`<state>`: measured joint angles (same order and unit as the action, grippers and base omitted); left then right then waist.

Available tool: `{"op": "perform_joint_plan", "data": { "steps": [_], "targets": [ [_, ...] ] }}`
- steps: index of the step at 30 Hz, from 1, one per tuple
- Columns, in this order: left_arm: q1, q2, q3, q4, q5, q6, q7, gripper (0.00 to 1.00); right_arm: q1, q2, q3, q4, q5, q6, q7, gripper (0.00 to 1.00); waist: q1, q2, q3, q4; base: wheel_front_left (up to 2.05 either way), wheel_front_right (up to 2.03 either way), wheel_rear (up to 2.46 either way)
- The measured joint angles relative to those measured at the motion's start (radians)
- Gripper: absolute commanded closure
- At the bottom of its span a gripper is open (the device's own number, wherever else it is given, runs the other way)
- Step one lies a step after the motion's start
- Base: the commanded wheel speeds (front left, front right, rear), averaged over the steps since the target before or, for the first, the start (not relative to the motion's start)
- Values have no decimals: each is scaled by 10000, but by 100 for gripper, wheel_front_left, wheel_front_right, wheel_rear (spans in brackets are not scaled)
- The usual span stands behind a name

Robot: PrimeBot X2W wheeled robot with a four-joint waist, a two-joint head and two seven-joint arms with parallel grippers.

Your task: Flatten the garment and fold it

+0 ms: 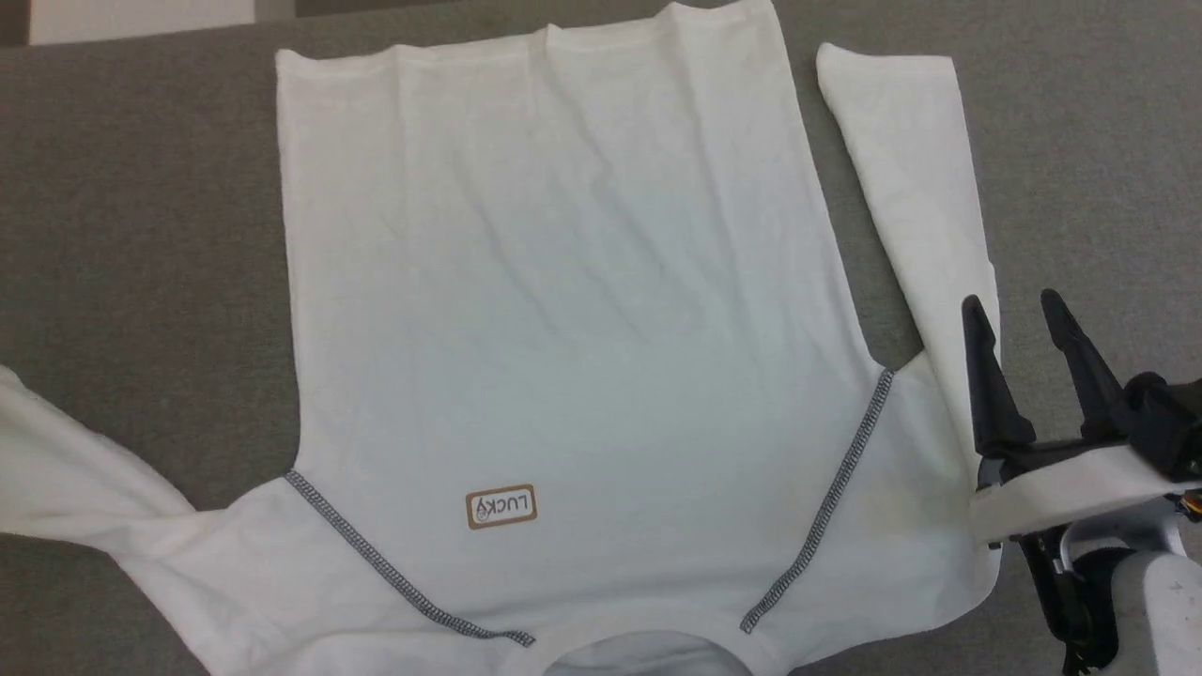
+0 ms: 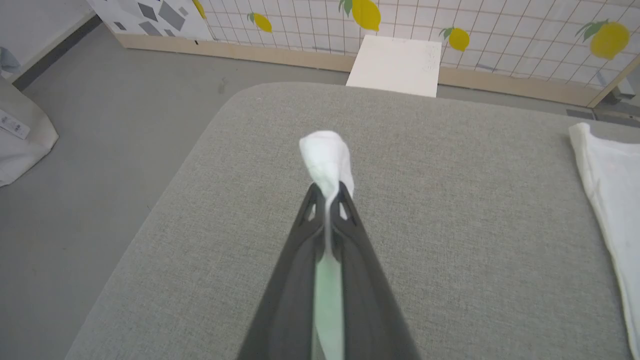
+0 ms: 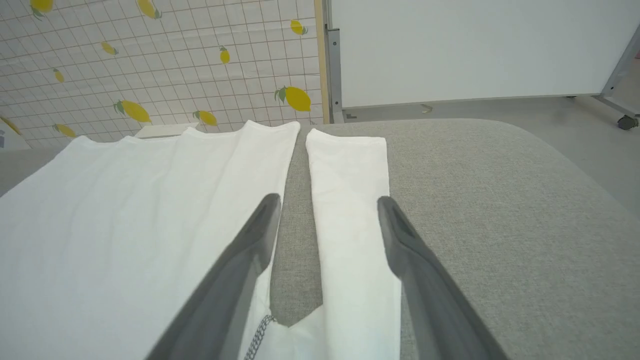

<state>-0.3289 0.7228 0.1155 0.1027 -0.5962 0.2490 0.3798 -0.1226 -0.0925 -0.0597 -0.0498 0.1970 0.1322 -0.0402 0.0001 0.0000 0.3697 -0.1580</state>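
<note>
While the garment (image 1: 563, 282) is laid flat on the grey padded surface (image 1: 141, 235), collar (image 1: 648, 627) nearest the robot, a tuft (image 2: 326, 155) of its white cloth is pinched between the pressed-together fingers of the left gripper (image 2: 327, 192). The right gripper (image 1: 1012, 302) is held spread above the right sleeve (image 1: 911, 169), nothing gripped.

Right gripper (image 3: 328, 201) fingers straddle the sleeve (image 3: 350, 170) of the white T-shirt (image 3: 125, 225); bare grey woven cushion top (image 3: 500, 225) right of them. Ahead of left gripper (image 2: 327, 192) fingers: bare cushion, then a flat white box (image 2: 395, 65) past its edge.
</note>
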Motion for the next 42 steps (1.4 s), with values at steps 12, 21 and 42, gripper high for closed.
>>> {"op": "perform_joint_plan", "data": {
  "steps": [12,21,42],
  "targets": [
    [3027,52,1628,-2807,-138,548,-301,100,997,146,-343,-589,-61,0,579,0,-1,0,-1804,984,0,0,0],
    [3642,-236,512,-6071,251,909,-92,100,1160,257,-301,-803,-59,0,671,0,-1,0,-2350,1235,0,0,0],
    [-1607,-5846,-8391,-1975,1101,-1720,-82,100,1205,349,46,-740,-4,0,752,0,-1,1,-2006,469,0,0,0]
  ]
}}
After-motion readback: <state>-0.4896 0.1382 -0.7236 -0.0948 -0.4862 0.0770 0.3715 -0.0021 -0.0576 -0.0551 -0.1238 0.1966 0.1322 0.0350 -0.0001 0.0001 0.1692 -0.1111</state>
